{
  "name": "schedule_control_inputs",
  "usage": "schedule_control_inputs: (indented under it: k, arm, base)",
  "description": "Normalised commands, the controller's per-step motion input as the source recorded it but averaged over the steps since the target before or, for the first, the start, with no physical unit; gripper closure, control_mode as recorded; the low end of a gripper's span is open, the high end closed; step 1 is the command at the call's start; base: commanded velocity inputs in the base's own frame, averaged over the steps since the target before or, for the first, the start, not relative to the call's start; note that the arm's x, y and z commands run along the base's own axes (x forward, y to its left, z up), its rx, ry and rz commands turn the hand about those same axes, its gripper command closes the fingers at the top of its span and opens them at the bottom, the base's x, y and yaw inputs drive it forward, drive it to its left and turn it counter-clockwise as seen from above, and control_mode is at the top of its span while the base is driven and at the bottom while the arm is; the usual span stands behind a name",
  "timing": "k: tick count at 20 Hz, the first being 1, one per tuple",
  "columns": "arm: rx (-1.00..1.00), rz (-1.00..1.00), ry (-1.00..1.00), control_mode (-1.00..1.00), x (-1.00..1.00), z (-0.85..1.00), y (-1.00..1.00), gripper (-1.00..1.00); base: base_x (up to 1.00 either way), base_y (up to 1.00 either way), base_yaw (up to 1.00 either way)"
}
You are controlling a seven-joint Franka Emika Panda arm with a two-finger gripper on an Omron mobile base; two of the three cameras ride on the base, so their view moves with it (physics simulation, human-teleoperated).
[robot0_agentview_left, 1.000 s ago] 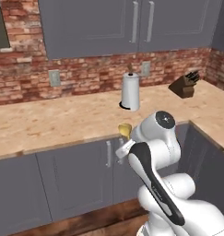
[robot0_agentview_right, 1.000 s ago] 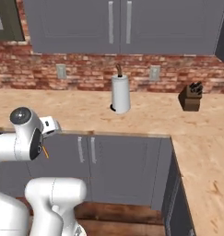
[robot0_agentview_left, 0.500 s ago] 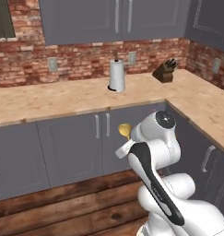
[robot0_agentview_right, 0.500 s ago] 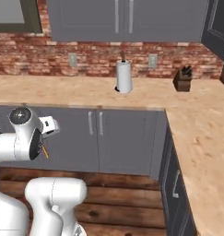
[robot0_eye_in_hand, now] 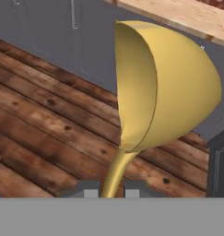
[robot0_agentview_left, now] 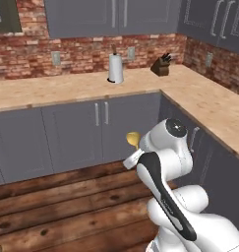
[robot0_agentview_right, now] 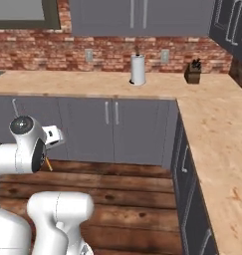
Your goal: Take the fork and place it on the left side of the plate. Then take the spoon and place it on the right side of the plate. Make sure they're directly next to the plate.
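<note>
The spoon has a yellow-gold bowl that looms large in the hand view. Its slim handle runs down between my two fingertips, and my gripper is shut on it. In the left base view the spoon's bowl sticks up above my gripper, held in the air in front of the grey cabinets. From the right base view a short piece of the spoon's orange handle shows beside the arm. The fork and the plate are out of view.
An L-shaped wooden counter runs along the brick wall and down the right side. It carries a paper towel roll and a knife block. Grey cabinet doors stand below it, with plank floor between them and me.
The whole picture has shifted: the base has driven back from the counter, so the floor now shows. The spoon stays held in the same pose.
</note>
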Motion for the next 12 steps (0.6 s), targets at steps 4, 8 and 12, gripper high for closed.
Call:
schedule_control_inputs:
  k: [4,8,12]
  arm:
    - [0.0,0.0,0.0,1.0,0.0,0.0,0.0,1.0]
    - [0.0,0.0,0.0,1.0,0.0,0.0,0.0,1.0]
    - [0.0,0.0,0.0,1.0,0.0,0.0,0.0,1.0]
  base:
    - [-1.0,0.16,0.01]
    - [-1.0,0.15,0.01]
    - [-1.0,0.14,0.0]
